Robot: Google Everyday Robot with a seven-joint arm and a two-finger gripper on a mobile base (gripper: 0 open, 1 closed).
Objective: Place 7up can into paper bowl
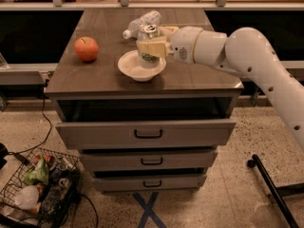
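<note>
Flagging tip risk: 7up can (149, 32) is upright over the paper bowl (127, 66), but off-centre, toward the arm side. Let go there and the base may land on the sloped wall, so the can rolls out. (kim)
Seated yet? (raj)
Can't tell. The base is low inside the rim, but contact with the bowl floor isn't visible. (kim)
Other hazards? (raj)
The bowl looks light, so it could slide or flip if the gripper (151, 49) drags on the way out. Water bottle (142, 22) lies just behind the can, and the apple (86, 49) is well apart. (kim)
Hand state? (raj)
Fingers are clamped on the can's body, parted only as wide as the can. Nothing else is gripped. (kim)
</note>
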